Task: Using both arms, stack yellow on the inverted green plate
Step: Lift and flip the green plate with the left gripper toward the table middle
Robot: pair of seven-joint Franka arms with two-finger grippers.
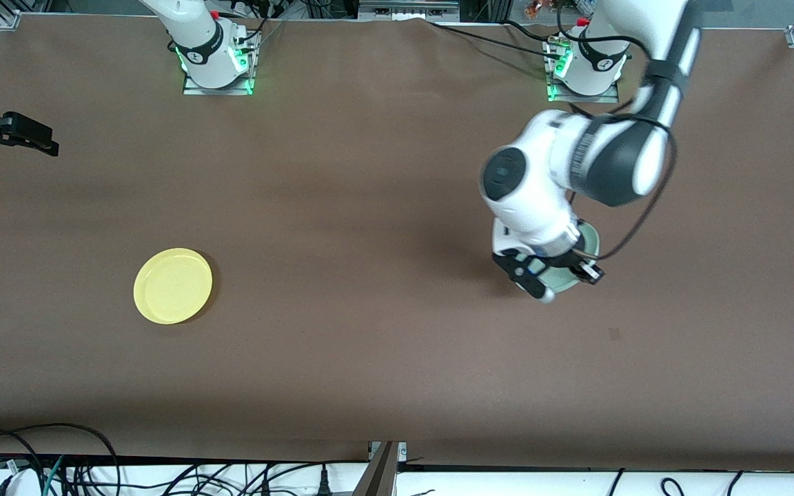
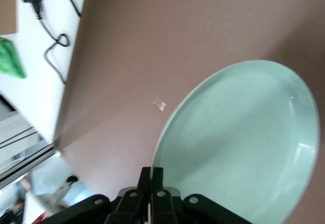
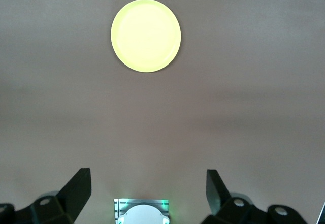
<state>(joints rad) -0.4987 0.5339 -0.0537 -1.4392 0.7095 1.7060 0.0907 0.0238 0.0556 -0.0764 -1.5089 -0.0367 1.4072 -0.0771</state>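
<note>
Right gripper [image 1: 25,138] hangs with its fingers [image 3: 76,188] spread wide and nothing between them, high over the table [image 1: 369,275] at the right arm's end, waiting. Yellow plate [image 1: 173,286] lies rim-up on the brown table at about four o'clock from it in the front view, well apart from the green plate [image 1: 573,275]. Left gripper [image 1: 548,272] pinches that green plate's rim at the left arm's end, tilting it up off the table, hollow side showing in the left wrist view.
</note>
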